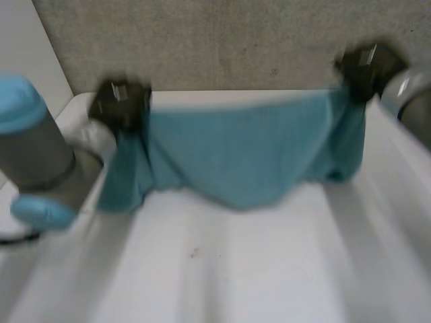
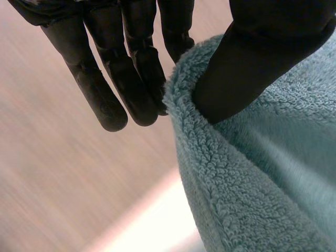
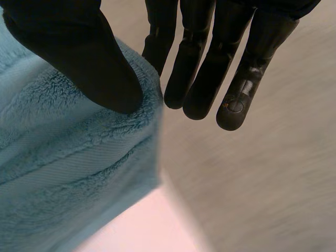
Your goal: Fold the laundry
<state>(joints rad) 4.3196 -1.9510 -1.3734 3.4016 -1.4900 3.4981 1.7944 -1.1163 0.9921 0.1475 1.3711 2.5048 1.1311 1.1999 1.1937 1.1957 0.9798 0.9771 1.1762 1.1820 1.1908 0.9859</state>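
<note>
A light-blue terry towel [image 1: 242, 151] hangs spread between my two hands above the far part of the white table [image 1: 222, 269], its lower edge sagging onto the tabletop. My left hand [image 1: 121, 104] holds the towel's upper left corner; in its wrist view the thumb [image 2: 247, 58] presses the towel's edge [image 2: 184, 121] against the fingers [image 2: 136, 79]. My right hand [image 1: 367, 67] holds the upper right corner; there the thumb [image 3: 89, 63] pinches the towel [image 3: 68, 157] against the fingers [image 3: 210, 63].
A grey-beige wall panel [image 1: 236, 40] stands right behind the table's far edge. My left arm's grey joint with its blue cap [image 1: 34, 155] is at the near left of the table.
</note>
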